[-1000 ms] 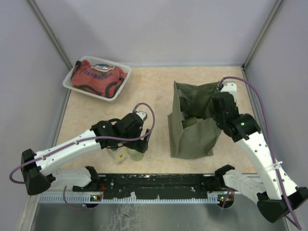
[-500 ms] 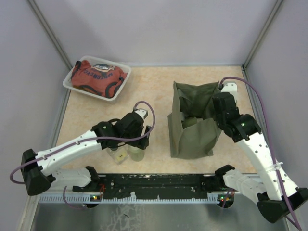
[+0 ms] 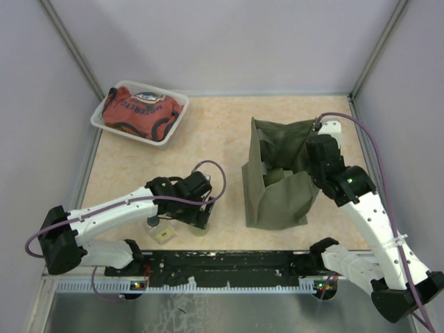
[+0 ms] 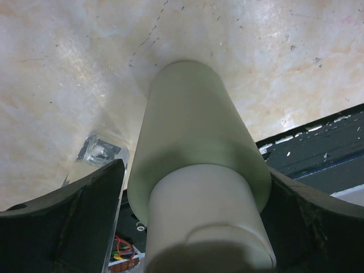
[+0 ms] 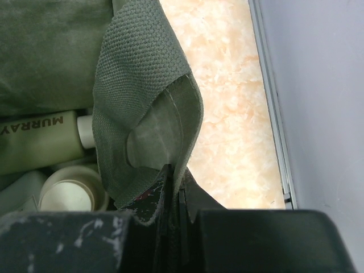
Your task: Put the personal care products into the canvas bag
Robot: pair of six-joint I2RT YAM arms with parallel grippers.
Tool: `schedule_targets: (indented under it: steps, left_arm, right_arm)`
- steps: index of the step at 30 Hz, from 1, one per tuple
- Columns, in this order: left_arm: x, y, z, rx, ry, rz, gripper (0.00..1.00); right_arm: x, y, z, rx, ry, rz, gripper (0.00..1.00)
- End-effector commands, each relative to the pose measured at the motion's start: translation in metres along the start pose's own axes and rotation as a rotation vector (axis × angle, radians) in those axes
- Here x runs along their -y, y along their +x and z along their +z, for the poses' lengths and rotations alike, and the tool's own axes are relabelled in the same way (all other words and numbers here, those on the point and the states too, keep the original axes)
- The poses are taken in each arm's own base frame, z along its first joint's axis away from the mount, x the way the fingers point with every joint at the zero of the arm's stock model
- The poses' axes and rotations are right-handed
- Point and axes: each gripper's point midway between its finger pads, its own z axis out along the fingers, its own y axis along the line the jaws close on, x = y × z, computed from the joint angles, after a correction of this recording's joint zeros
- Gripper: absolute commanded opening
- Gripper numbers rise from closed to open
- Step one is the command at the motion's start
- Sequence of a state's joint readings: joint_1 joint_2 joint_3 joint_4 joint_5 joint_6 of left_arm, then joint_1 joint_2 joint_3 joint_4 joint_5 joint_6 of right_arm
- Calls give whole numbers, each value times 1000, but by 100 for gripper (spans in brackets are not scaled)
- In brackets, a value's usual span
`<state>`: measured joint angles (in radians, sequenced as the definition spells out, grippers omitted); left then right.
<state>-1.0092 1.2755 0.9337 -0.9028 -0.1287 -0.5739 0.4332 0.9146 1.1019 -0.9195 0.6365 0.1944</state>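
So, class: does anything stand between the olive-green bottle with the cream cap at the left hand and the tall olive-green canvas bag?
Nothing visible. Only bare beige table lies between the olive-green cream-capped bottle at the left hand and the olive-green canvas bag, whose rim the right hand pinches open.

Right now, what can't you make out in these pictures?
Left wrist view: whether the left tool touches the olive-green bottle; shadow hides the contact.
Top view: that bottle, mostly under the left arm.
Right wrist view: the lettered bottle reads MURRAY, the rest cut by the left edge; how many bottles lie in the canvas bag, behind its fold.
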Motion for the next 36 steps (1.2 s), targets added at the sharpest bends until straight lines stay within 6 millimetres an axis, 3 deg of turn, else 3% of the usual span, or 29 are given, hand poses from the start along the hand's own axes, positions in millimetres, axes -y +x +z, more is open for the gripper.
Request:
schedule_targets:
  steps: [1, 3, 5, 10, 11, 14, 17, 20, 22, 28, 33, 36]
  left_arm:
    - [-7, 8, -14, -14, -19, -27, 95]
    - [-6, 7, -15, -3, -5, -29, 91]
    - [-2, 5, -14, 1, 12, -25, 75]
    - [4, 1, -11, 2, 30, -8, 4]
    - [5, -1, -11, 9, 37, -6, 0]
    - [18, -18, -19, 76, 98, 10, 0]
    - [39, -48, -46, 214, 219, 36, 0]
    - [64, -88, -96, 419, 375, 76, 0]
    - [82, -103, -132, 526, 497, 125, 0]
    - [120, -119, -229, 720, 791, 285, 0]
    - [138, -135, -290, 881, 914, 407, 0]
    - [150, -152, -310, 949, 932, 478, 0]
  right_arm:
    - [10, -9, -2, 43, 31, 6, 0]
    - [9, -9, -2, 43, 28, 7, 0]
    - [8, -8, -1, 40, 27, 6, 0]
    - [9, -8, -2, 40, 29, 5, 0]
    - [9, -8, -2, 40, 31, 6, 0]
    - [10, -7, -2, 38, 32, 3, 0]
    - [11, -6, -3, 34, 34, 1, 0]
    - [12, -5, -3, 31, 40, 0, 0]
    - [12, -5, -3, 30, 41, 1, 0]
    - [12, -3, -2, 21, 44, -2, 0]
    - [12, -3, -3, 20, 41, -1, 0]
    - [11, -3, -2, 17, 41, -4, 0]
